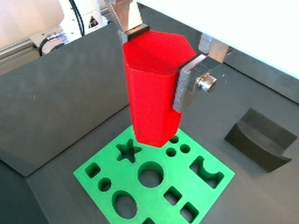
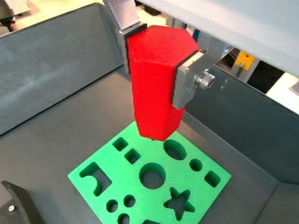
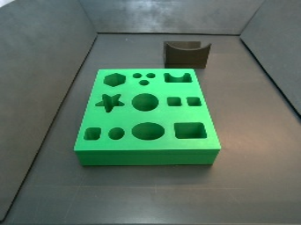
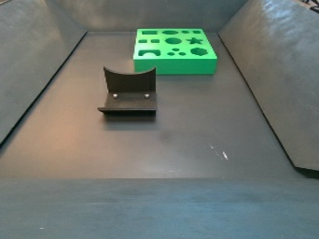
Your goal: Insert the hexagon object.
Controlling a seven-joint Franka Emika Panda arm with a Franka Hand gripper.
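Wrist views: we see the tool (image 1: 163,54) clamped on the hexagon object (image 1: 152,87), a silver finger (image 1: 193,80) flat against one facet and the opposite finger (image 1: 131,19) at the upper end; the same hold shows from the opposite side, tool (image 2: 158,52) on the red peg (image 2: 156,83).
Peg position: upright, in the air above the green board (image 1: 158,179); we cannot tell which hole lies beneath it.
Board in wrist views: star, round, square and arched cut-outs are open; the board (image 2: 152,179) lies flat on the dark counter (image 2: 59,79).
Dark grey curved block: it sits off to one side (image 1: 260,138), well apart from the board.
Side views: neither tool nor peg is in frame; we see only the board (image 3: 147,119) with the curved block (image 3: 186,53) just behind it, and from the opposite end the block (image 4: 129,91) nearer the camera, the board (image 4: 174,51) beyond.
Hexagon hole: we think it is the small faceted opening (image 3: 114,77) near the board's far corner, though it is small and hard to read.
Handling, our judgement: rigid, light, glossy, so likely slippery; flat facets suit a parallel grip, and holding high leaves the lower length free to enter.
Risk: a small twist about its axis would make the facets catch on the hole's edges.
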